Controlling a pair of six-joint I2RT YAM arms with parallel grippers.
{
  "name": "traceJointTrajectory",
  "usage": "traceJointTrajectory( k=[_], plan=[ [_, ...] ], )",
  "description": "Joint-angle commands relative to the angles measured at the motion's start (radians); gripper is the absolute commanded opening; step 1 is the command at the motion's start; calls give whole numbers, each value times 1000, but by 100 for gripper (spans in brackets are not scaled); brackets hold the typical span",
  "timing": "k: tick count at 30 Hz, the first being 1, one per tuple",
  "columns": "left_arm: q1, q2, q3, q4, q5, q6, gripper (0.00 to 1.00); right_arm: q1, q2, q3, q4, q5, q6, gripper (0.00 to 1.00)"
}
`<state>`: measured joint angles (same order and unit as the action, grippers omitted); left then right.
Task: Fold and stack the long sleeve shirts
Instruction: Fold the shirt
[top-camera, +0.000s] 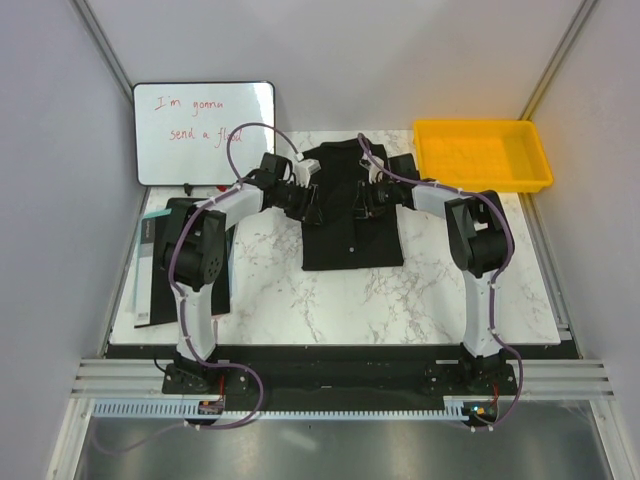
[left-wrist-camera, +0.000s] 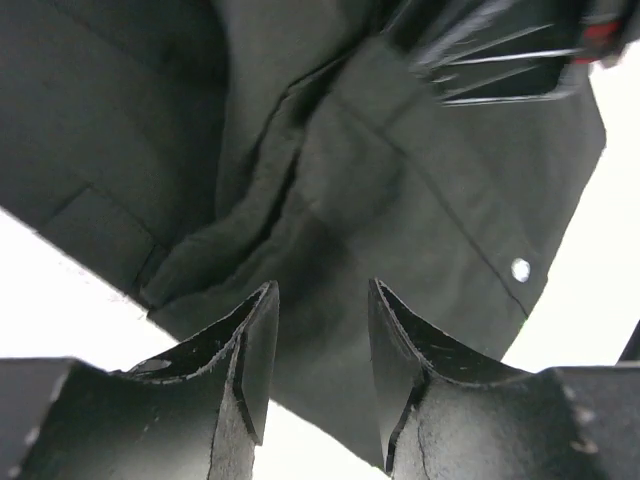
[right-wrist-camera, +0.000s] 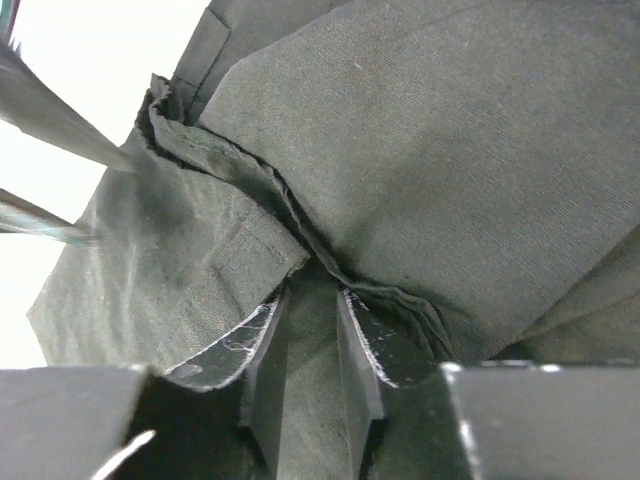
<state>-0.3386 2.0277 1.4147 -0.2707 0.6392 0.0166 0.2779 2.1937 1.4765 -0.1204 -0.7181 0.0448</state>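
A black long sleeve shirt (top-camera: 352, 222) lies partly folded on the marble table, collar end at the back. My left gripper (top-camera: 306, 203) is at the shirt's left edge. In the left wrist view (left-wrist-camera: 322, 305) its jaws stand open with nothing between them, just above dark folds of the shirt (left-wrist-camera: 400, 190) with a pale button (left-wrist-camera: 520, 268). My right gripper (top-camera: 366, 201) is over the shirt's upper middle. In the right wrist view (right-wrist-camera: 312, 300) its jaws stand close together with a fold of the shirt (right-wrist-camera: 430, 130) between them.
A whiteboard (top-camera: 204, 132) with red writing leans at the back left. A yellow tray (top-camera: 482, 153) sits at the back right. A stack of folded shirts, black on top and pale beneath (top-camera: 152, 270), lies at the left under my left arm. Marble table (top-camera: 350, 300) in front of the shirt.
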Motion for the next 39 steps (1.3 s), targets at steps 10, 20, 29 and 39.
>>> traceJointTrajectory(
  k=[10,20,29,39],
  plan=[
    [55,-179,-17,-55,290,-111,68,-146,-340,-51,-166,-165,-25,91],
    [-155,-325,-459,402,461,-630,99,47,-483,-423,23,-359,322,98],
    [-136,-95,-470,541,407,-758,98,-3,-253,-467,30,-374,264,98],
    [-47,-23,-585,630,393,-765,96,-95,-111,-528,-64,-428,90,98]
  ],
)
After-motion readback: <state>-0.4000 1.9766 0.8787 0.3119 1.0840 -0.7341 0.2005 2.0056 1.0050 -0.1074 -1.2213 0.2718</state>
